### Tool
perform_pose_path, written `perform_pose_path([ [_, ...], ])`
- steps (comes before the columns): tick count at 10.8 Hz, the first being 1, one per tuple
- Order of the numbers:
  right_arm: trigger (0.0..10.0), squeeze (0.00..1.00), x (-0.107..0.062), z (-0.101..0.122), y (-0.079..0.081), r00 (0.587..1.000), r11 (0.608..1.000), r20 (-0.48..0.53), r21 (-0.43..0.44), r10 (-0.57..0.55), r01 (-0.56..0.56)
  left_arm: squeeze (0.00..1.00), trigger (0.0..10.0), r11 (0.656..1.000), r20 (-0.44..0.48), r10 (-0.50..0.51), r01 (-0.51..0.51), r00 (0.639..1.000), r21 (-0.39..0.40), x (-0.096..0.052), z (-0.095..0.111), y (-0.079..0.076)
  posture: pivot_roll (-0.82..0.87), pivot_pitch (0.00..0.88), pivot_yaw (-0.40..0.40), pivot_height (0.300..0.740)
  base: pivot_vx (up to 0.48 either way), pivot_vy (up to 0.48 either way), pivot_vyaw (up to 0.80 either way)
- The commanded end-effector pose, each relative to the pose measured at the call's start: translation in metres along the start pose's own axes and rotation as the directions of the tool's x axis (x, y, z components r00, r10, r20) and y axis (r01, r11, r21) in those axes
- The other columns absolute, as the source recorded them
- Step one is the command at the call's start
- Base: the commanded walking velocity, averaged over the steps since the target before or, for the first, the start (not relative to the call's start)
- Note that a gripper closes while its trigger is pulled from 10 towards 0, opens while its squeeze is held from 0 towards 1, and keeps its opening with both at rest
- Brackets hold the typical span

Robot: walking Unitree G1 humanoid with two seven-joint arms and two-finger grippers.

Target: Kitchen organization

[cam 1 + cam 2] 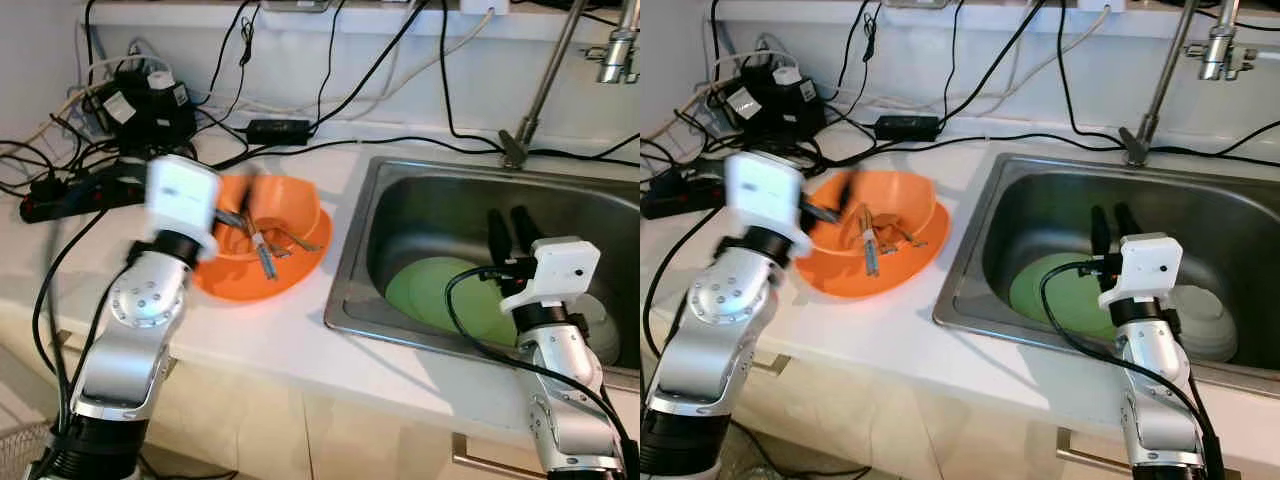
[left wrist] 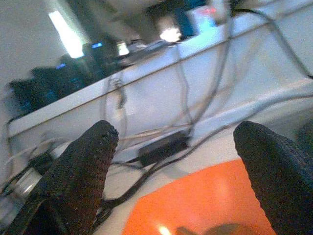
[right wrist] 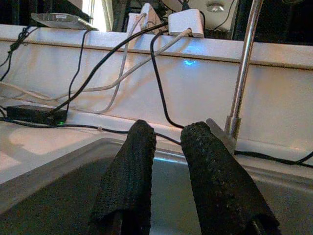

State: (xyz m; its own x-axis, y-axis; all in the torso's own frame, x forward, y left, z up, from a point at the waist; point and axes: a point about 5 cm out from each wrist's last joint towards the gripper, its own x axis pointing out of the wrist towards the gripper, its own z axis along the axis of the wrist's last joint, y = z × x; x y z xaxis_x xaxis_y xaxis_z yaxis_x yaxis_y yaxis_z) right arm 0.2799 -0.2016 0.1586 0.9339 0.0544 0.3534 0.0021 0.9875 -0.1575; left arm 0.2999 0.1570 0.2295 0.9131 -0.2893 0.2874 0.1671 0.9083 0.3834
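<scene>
Our left end effector blurred in the head views, fingers wide apart above the orange bowl on the tabletop, utensils inside hard to identify, our right end effector nearly closed, empty, over the sink, green plate partly hidden behind it.

Legible text: none.
Labels on power adapters: white patches, too small and blurred to read.
</scene>
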Motion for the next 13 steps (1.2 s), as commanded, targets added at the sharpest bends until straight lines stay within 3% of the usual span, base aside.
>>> perform_pose_path([
  [1,10.0,0.00,-0.016,-0.026,0.008,0.992,0.999,-0.128,0.041,0.013,-0.007,0.00,10.0,0.995,0.009,-0.093,0.093,0.996,0.030,-0.005,0.000,-0.006,0.05,0.000,0.113,0.740,0.000,0.000,0.00],
  [4,10.0,0.00,-0.012,-0.033,0.022,0.987,0.995,-0.149,0.093,0.058,-0.045,0.00,10.0,0.970,-0.013,-0.230,0.231,0.973,0.079,-0.016,-0.004,-0.018,0.08,0.009,0.105,0.740,0.000,0.000,0.00],
  [6,10.0,0.00,-0.008,-0.035,0.029,0.985,0.992,-0.153,0.104,0.085,-0.070,0.00,10.0,0.928,0.000,-0.356,0.354,0.934,0.115,-0.020,0.015,-0.024,0.10,0.027,0.098,0.740,0.000,0.000,0.00],
  [9,10.0,0.00,-0.004,-0.035,0.036,0.984,0.989,-0.148,0.122,0.100,-0.082,0.00,10.0,0.883,-0.001,-0.447,0.442,0.895,0.158,-0.023,0.028,-0.033,0.10,0.034,0.096,0.740,0.000,0.000,0.00],
  [10,10.0,0.00,-0.003,-0.035,0.036,0.984,0.989,-0.147,0.124,0.104,-0.086,0.00,10.0,0.863,-0.029,-0.474,0.471,0.880,0.184,-0.027,0.026,-0.036,0.10,0.036,0.095,0.740,0.000,0.000,0.00],
  [11,10.0,0.00,-0.002,-0.036,0.036,0.983,0.988,-0.146,0.124,0.109,-0.091,0.00,10.0,0.816,-0.121,-0.523,0.536,0.844,0.217,-0.040,0.018,-0.040,0.11,0.039,0.094,0.740,0.000,0.000,0.00],
  [13,10.0,0.00,-0.001,-0.037,0.037,0.983,0.988,-0.147,0.126,0.111,-0.093,0.00,10.0,0.817,-0.146,-0.494,0.515,0.857,0.260,-0.038,0.017,-0.038,0.12,0.040,0.090,0.740,0.000,0.000,0.00],
])
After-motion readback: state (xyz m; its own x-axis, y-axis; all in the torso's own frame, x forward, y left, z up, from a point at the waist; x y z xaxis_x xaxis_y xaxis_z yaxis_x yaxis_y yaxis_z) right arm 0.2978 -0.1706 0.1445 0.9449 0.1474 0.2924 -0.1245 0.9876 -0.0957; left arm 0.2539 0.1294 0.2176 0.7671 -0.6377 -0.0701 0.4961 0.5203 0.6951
